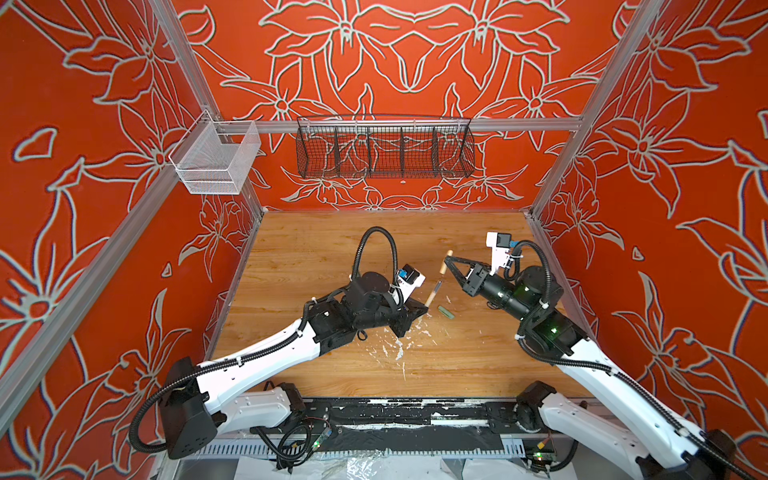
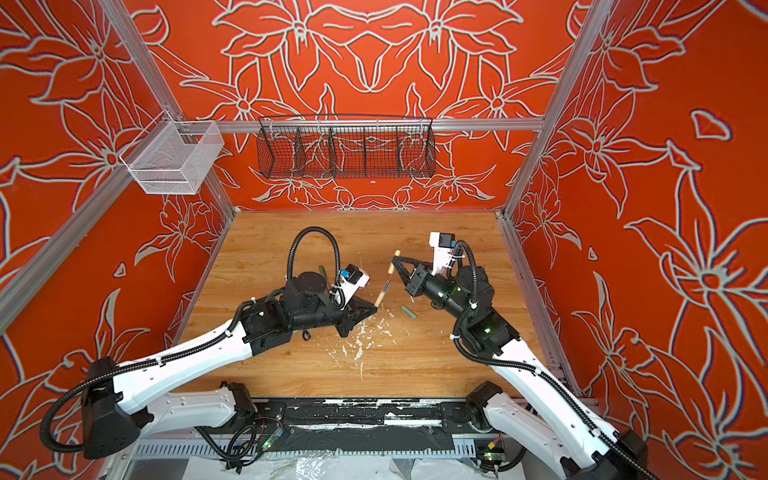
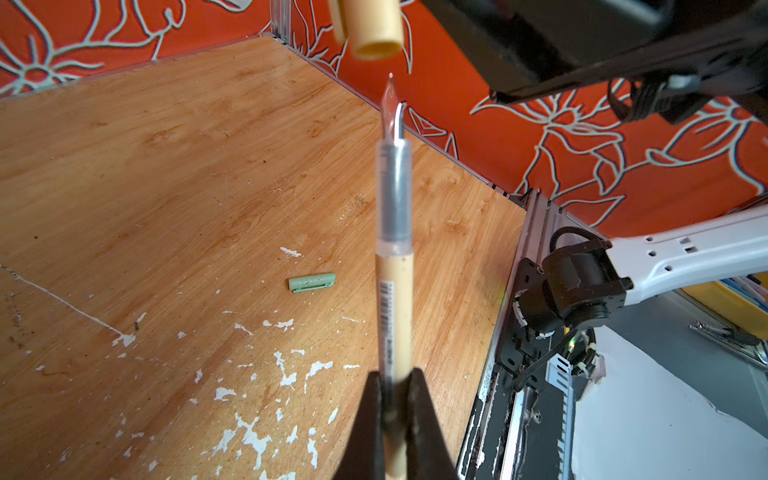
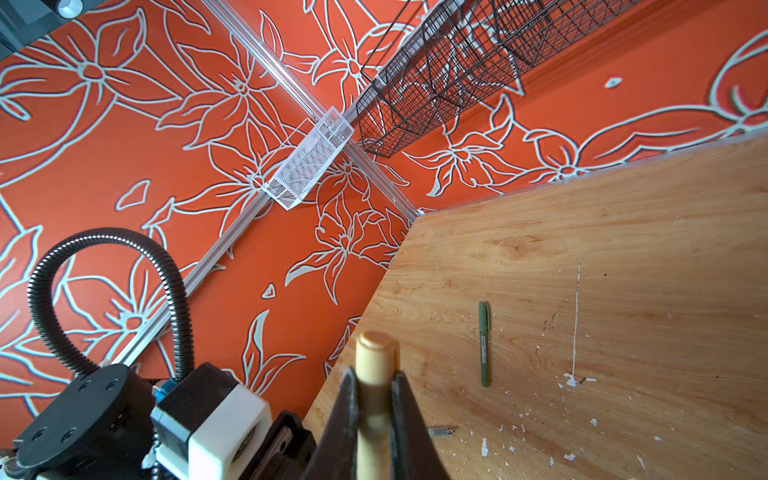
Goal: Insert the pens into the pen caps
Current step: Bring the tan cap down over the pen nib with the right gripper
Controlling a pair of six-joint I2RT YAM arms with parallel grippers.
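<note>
Presently we clamp the tan pen (image 1: 432,296) in the left tool (image 3: 395,378) and the tan cap (image 1: 446,262), at its one o'clock, in the right tool (image 4: 374,384); a skewed push could jam them.

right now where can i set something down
Bare: back strip of the table below the black basket, and the front stretch past the paint flecks. Crowded: mid-table, where left gripper, right gripper, pale green cap and dark green pen cluster.

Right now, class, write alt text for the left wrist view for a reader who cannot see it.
The left gripper is shut on the tan pen, whose pointed tip aims at the open end of the tan cap, close but not yet inside. A pale green cap lies on the wooden table among white paint flecks.
</note>
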